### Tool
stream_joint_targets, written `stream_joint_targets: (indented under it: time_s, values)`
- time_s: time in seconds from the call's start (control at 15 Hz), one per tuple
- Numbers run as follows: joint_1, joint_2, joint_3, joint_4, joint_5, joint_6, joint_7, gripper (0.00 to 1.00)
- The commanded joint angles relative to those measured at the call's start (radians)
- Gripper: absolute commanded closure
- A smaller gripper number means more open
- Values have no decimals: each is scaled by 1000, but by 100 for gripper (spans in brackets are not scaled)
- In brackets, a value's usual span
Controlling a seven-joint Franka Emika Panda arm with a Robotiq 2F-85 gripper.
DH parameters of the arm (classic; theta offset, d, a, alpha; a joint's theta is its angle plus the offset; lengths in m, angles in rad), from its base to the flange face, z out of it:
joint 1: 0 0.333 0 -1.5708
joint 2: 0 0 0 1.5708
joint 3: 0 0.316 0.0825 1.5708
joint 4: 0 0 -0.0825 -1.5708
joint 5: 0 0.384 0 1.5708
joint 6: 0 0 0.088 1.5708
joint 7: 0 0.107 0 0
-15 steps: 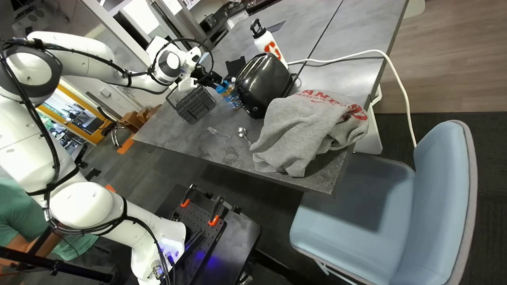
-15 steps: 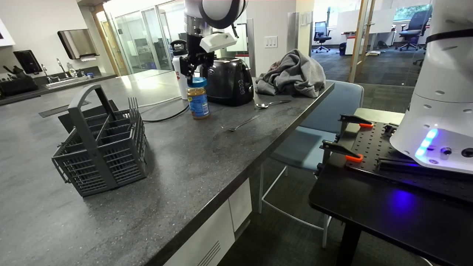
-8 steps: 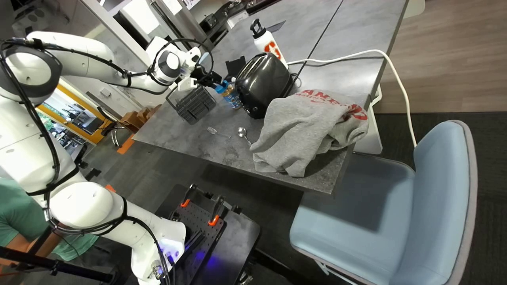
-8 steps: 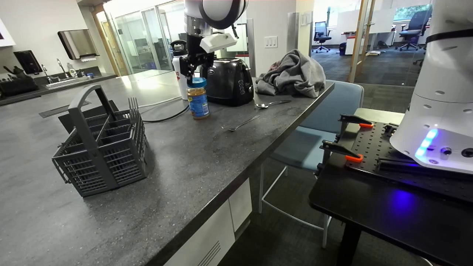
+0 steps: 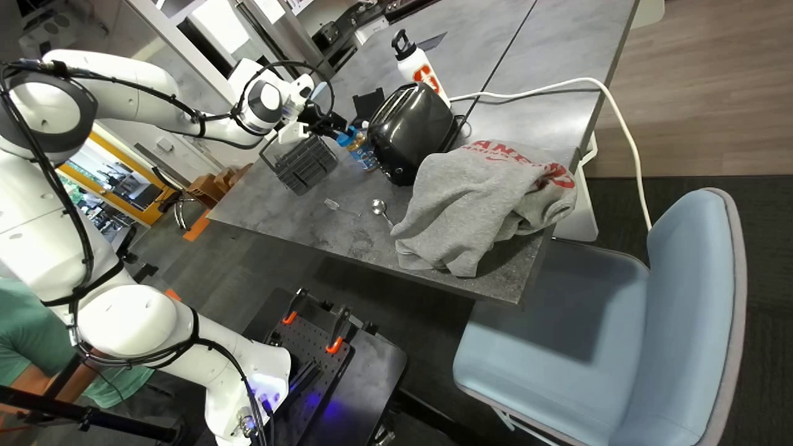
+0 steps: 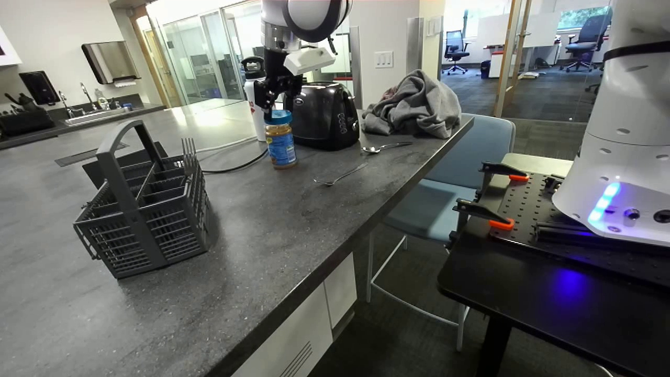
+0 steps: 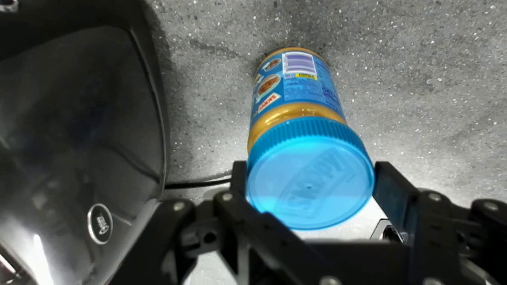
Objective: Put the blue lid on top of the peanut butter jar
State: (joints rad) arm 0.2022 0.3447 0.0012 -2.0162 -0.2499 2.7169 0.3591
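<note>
The peanut butter jar stands upright on the grey table, with a blue label, in both exterior views (image 5: 363, 156) (image 6: 281, 148) and the wrist view (image 7: 295, 89). The blue lid (image 7: 311, 182) sits on the jar's mouth; it also shows in both exterior views (image 5: 347, 137) (image 6: 279, 117). I cannot tell whether it is fully seated. My gripper (image 7: 309, 168) is shut on the lid, one finger against each side of its rim. In both exterior views the gripper (image 5: 344, 131) (image 6: 269, 111) comes down onto the lid from above.
A black toaster (image 5: 409, 133) stands close beside the jar. A white bottle (image 5: 423, 69) is behind it. A dark cutlery basket (image 6: 141, 209) holds a fork. A fork, a spoon and a grey sweatshirt (image 5: 483, 204) lie near the table edge.
My gripper and the lid have not noticeably moved. The jar and everything else look the same.
</note>
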Motion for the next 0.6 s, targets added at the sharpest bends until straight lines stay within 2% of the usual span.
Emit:
stream_joint_targets:
  time_s: [0.0,0.53]
  values:
    - [-6,-20,8,-28,32,31,-50,46]
    - [-1,0,13,-5,34,17,-62,46]
